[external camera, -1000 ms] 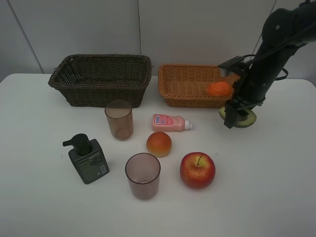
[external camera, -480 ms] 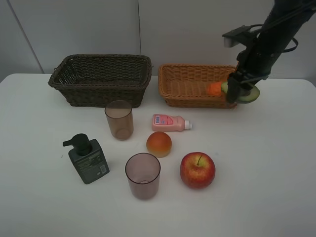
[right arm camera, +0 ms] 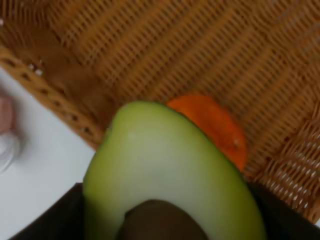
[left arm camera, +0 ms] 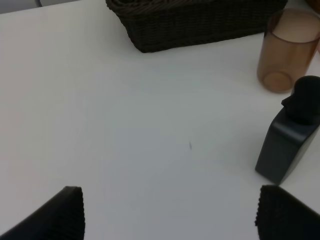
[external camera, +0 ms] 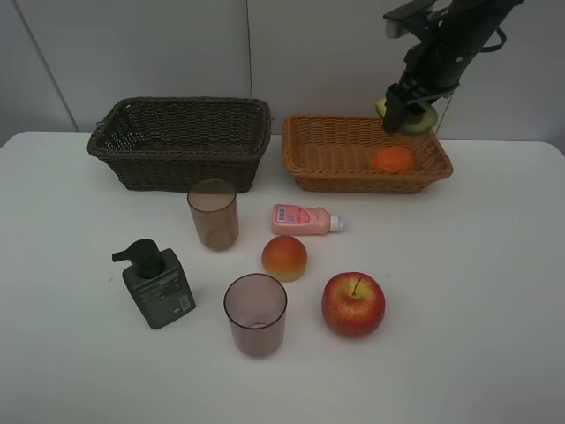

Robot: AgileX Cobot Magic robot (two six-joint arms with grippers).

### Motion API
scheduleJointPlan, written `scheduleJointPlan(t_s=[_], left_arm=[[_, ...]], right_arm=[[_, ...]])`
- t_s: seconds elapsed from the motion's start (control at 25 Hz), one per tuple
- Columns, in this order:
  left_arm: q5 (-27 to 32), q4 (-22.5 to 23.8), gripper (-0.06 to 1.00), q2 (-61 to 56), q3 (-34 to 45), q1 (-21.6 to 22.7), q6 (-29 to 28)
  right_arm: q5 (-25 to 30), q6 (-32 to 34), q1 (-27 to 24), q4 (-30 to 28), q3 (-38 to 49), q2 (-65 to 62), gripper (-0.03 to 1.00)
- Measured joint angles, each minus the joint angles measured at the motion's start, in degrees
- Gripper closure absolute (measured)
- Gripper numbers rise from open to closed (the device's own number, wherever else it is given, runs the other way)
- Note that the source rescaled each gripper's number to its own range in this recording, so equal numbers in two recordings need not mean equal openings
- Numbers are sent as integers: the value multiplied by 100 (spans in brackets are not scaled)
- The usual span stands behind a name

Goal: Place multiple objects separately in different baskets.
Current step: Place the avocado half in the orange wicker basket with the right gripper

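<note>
My right gripper (external camera: 404,113) is shut on the avocado half (external camera: 411,120) and holds it in the air above the back right of the light orange-tan basket (external camera: 328,148). The orange tangerine (external camera: 392,158) lies in that basket. The right wrist view shows the avocado half (right arm camera: 170,165) close up over the tangerine (right arm camera: 212,125) and the basket weave (right arm camera: 150,45). The dark brown basket (external camera: 181,141) holds nothing that shows. On the table are the red apple (external camera: 353,304), peach-coloured fruit (external camera: 284,258), pink bottle (external camera: 305,219), green pump bottle (external camera: 157,284) and two cups (external camera: 213,214) (external camera: 255,314). My left gripper (left arm camera: 170,212) is open above bare table.
The white table (external camera: 477,291) runs wide on the right and front. A pale wall stands right behind the baskets. In the left wrist view the pump bottle (left arm camera: 292,145), a cup (left arm camera: 287,50) and the dark basket (left arm camera: 195,20) lie ahead of the left gripper.
My right gripper has lifted the avocado half from the table right of the tan basket and carried it up and back over the basket's back right.
</note>
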Motion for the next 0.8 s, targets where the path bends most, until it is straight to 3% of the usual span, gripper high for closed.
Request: scheduleJointPlan(t_s=[0.28, 0.52, 0.64, 0.8], left_arm=[[0, 0, 2, 0, 0, 0, 0], [0, 0, 2, 0, 0, 0, 0], [0, 0, 2, 0, 0, 0, 0], [0, 0, 2, 0, 0, 0, 0]], right_arm=[[-1188, 0, 0, 51, -282, 499, 97], [-2202, 0, 0, 732, -282, 796, 97], [-2526, 0, 0, 1102, -303, 1039, 97], [-2600, 0, 0, 1183, -309, 1237, 97]])
